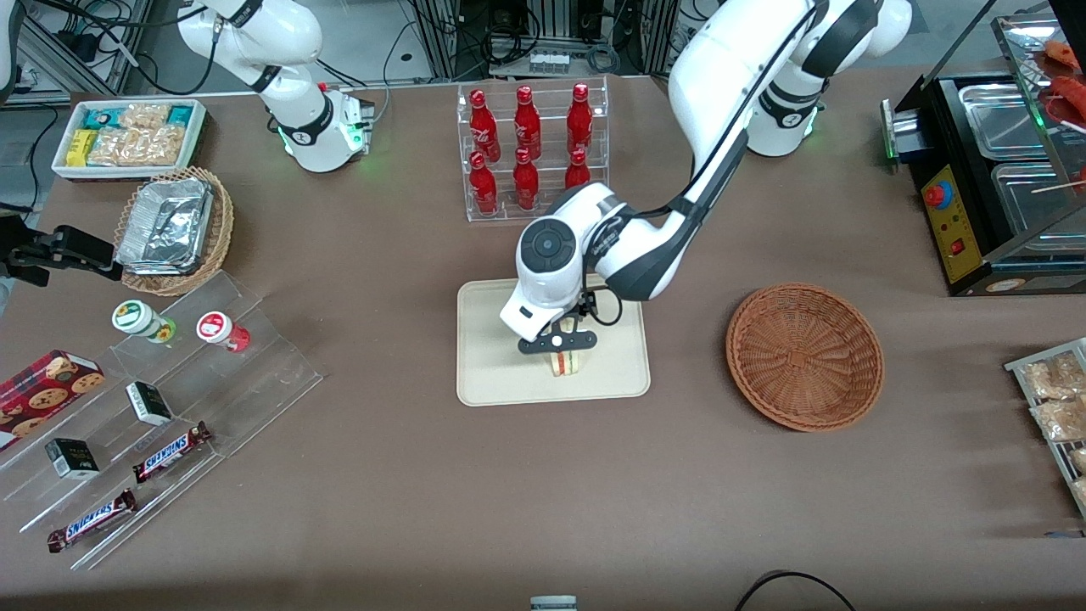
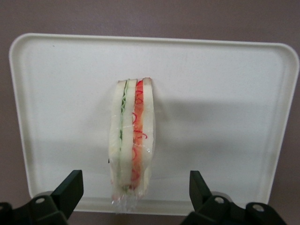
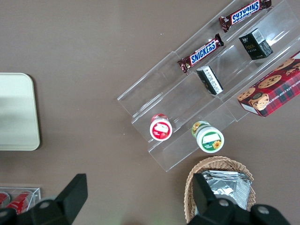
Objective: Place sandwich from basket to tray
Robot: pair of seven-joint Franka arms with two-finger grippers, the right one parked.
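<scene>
The triangular white-bread sandwich [image 2: 132, 140] is seen standing on edge on the flat cream-beige tray [image 2: 225, 93]; the gripper [image 2: 136, 190] hangs just above it, jaws released (clear of both bread faces); a straight upward lift is advised, so the wedge is not toppled; the reddish-brown wicker basket [image 1: 804, 355] sits empty.

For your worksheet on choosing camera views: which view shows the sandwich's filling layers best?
The left wrist view: the sandwich stands unobstructed on the tray, between the open gripper fingers. The front view shows it small, under the gripper; the right wrist view misses it.
</scene>
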